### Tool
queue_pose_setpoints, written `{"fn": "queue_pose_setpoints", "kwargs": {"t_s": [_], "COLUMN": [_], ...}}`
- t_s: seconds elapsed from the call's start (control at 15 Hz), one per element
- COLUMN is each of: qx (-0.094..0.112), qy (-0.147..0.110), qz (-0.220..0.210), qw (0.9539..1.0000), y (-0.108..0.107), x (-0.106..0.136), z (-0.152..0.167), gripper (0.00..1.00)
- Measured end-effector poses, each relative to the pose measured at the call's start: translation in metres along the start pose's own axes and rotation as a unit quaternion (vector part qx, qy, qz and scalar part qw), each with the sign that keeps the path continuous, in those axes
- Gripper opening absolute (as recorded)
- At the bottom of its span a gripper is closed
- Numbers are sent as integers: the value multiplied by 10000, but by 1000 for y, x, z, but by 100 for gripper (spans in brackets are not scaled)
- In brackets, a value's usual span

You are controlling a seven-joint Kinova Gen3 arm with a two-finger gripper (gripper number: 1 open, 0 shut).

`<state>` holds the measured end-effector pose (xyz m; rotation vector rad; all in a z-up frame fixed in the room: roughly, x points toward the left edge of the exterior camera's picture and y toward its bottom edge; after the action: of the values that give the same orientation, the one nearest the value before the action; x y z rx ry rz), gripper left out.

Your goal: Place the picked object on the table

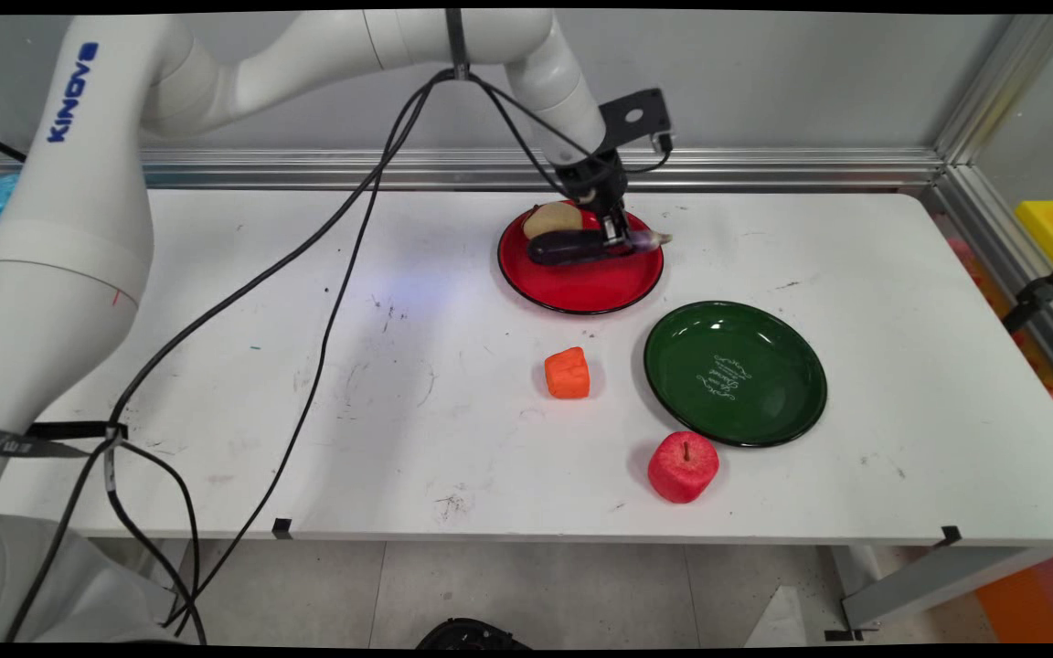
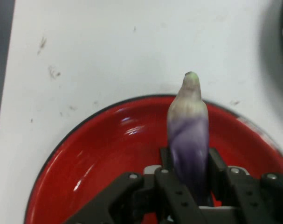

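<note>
Gripper clamped on the eggplant, as I see it — both over the red plate. Potato just beside; green plate, carrot chunk and apple well apart.

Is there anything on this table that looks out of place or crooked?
Only slightly: the eggplant in the gripper sticks past the red plate rim at its pale tip. Nothing looks spilled or damaged.
</note>
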<state>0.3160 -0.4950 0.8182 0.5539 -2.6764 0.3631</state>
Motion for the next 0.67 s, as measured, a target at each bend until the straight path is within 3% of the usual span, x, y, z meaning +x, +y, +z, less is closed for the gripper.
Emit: {"fn": "queue_pose_setpoints", "kwargs": {"t_s": [0.33, 0.67], "qx": [-72, -262], "qy": [83, 78], "qz": [-40, 101], "qw": [9999, 9996], "y": [24, 59], "x": [7, -7], "z": [-30, -60], "gripper": [0, 0]}}
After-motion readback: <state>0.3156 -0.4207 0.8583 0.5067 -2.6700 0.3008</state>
